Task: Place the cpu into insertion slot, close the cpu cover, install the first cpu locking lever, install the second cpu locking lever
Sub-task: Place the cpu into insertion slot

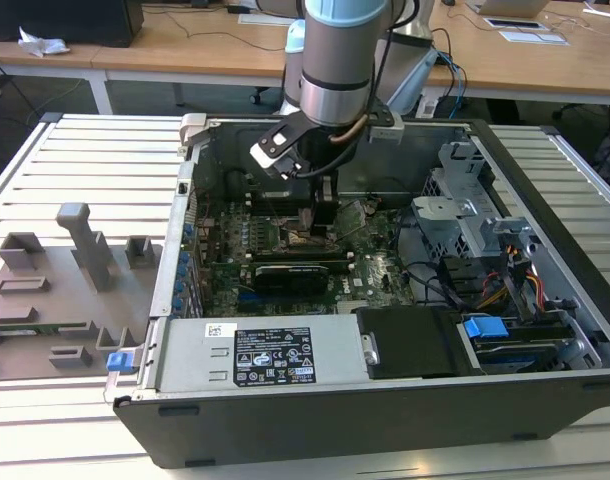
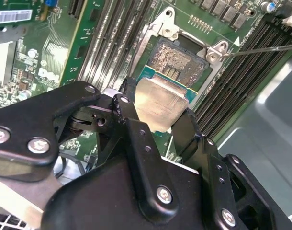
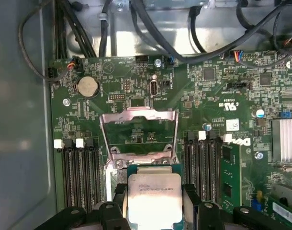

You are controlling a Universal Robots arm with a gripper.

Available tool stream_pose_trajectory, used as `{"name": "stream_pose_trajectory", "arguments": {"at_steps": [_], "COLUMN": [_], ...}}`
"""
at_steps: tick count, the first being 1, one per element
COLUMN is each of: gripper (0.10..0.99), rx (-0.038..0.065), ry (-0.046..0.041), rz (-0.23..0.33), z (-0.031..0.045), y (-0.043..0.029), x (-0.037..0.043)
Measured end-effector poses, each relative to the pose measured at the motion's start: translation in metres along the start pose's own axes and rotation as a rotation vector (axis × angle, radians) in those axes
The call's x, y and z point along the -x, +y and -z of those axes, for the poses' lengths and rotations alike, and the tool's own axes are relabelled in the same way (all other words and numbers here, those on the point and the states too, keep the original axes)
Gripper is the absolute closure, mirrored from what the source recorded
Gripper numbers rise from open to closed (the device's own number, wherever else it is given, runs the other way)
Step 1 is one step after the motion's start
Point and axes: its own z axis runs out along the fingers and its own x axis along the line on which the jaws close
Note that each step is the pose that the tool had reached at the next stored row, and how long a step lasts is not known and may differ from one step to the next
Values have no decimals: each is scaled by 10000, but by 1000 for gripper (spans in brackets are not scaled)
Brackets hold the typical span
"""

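Note:
In both wrist views my gripper (image 2: 158,110) (image 3: 153,208) is shut on the cpu (image 2: 160,100) (image 3: 153,196), one black finger on each of two opposite edges. The chip's pale metal top faces the cameras. It hangs just over the near edge of the insertion slot (image 2: 178,58), whose contact field lies bare. The cpu cover (image 3: 139,115), a silvery frame, stands swung up and open behind the slot. A thin locking lever (image 2: 261,49) sticks out sideways from the slot's corner. In the exterior view the gripper (image 1: 320,215) reaches down into the case over the motherboard (image 1: 375,270).
Memory slots (image 3: 79,172) (image 3: 203,163) flank the slot on both sides. Black cables (image 3: 184,43) run along the case wall behind the board. A drive cage (image 1: 465,220) and a power supply (image 1: 265,355) fill the case's other parts. A grey fixture (image 1: 75,270) lies outside, on the exterior view's left.

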Motion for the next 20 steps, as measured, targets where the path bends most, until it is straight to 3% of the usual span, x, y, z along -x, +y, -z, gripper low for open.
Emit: {"name": "stream_pose_trajectory", "arguments": {"at_steps": [20], "gripper": [541], "rx": [0], "ry": [11], "rz": [4], "z": [-192], "y": [-121], "x": [-44]}}
